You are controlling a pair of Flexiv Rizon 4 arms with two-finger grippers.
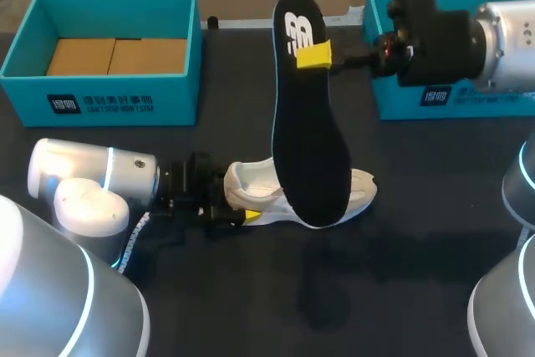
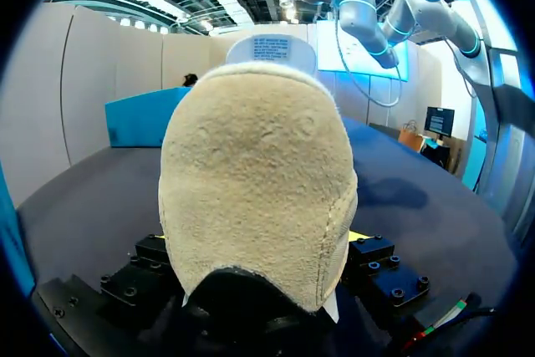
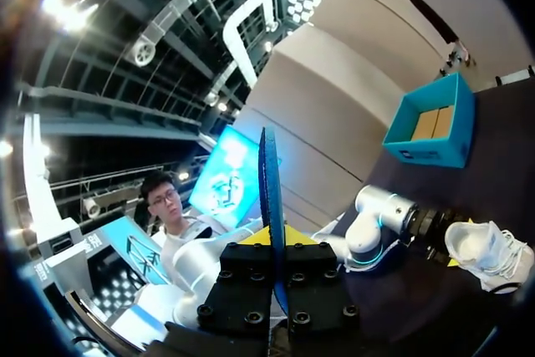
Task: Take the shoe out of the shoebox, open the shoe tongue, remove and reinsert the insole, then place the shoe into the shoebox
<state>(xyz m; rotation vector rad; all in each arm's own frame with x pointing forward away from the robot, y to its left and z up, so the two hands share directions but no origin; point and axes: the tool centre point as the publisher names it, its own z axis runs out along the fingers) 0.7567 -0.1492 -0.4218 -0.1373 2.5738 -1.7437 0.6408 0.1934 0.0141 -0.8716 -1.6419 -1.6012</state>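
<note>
The dark table [image 1: 376,290] is the biggest thing under you, a flat, matt top that probably gives the shoe's sole fair grip. The first shoebox [image 1: 100,98] stands beyond your left gripper with cardboard [image 1: 117,56] lying in it. The second shoebox [image 1: 468,102] sits behind your right gripper. Both boxes are well apart from the shoe.

The shoe [image 1: 251,183] rests on the table with its heel toward your left gripper [image 1: 238,211]. As far as the wrist view shows, that gripper is clamped on the heel from both sides, and the heel fills the space ahead of its fingers. The insole [image 1: 311,140] is out of the shoe and stands nearly upright in the air. Your right gripper [image 1: 316,54] pinches its heel end, and its toe end hangs just over the shoe's opening, ahead of the left gripper.

Watch these:
- **Folding:** the insole is long, looks bendy and is held at one end only, so its toe may fold or catch on the collar or tongue instead of sliding in.
- **Missing the opening:** if it comes down off line, it will land on the shoe's side.
- **Shoe shifting:** only the heel is held, so a hard push could skid the shoe or work it out of the left grip.
- **Losing the insole:** the pinch covers a small patch, so a twist could pull it free.
</note>
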